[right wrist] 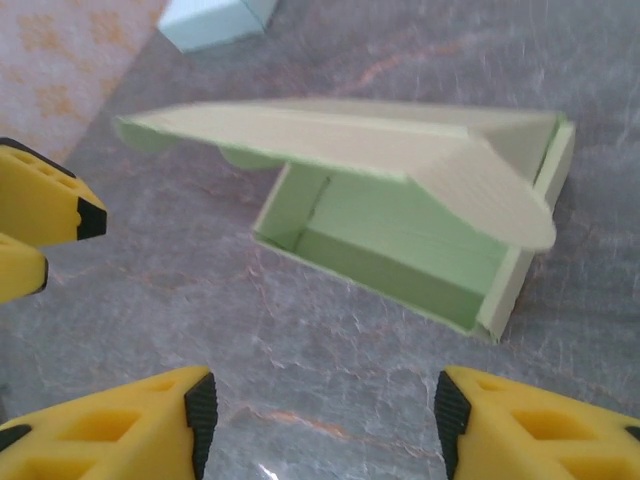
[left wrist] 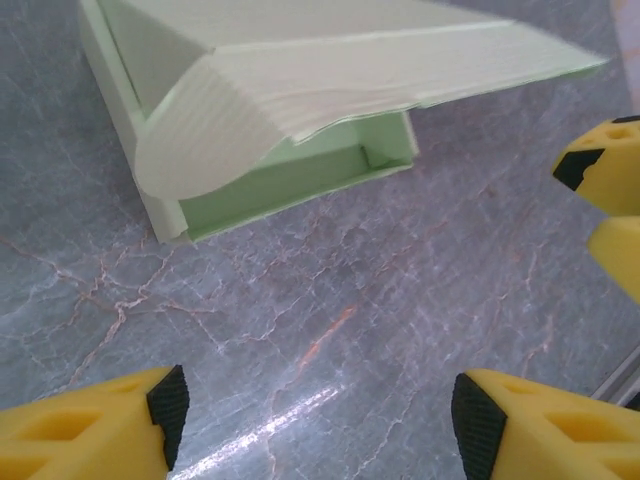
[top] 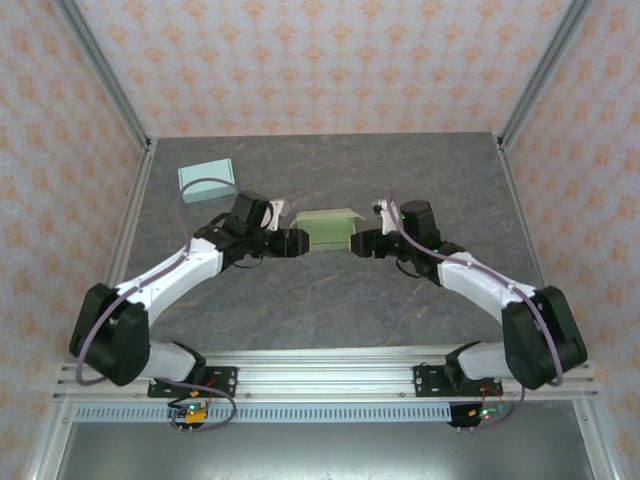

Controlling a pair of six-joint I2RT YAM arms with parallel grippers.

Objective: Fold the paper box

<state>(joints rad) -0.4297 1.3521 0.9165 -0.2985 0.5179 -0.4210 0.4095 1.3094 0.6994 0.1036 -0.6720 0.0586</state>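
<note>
Two grippers are flanking a pale green folded-paper box point(top: 327, 226) on the grey marbled tabletop point(top: 300, 300). The left gripper point(left wrist: 318, 410) is holding its yellow fingers spread wide and is gripping nothing, with the box lying just ahead of its fingertips. The right gripper point(right wrist: 325, 410) is likewise gaping empty, the box just ahead of it. The box's lid flap is slanting half raised over the tray. A small light blue paper box point(top: 207, 173) is lying well beyond the left gripper.

pale green paper box point(top: 326, 228) — grey marbled table point(top: 330, 300)
</note>
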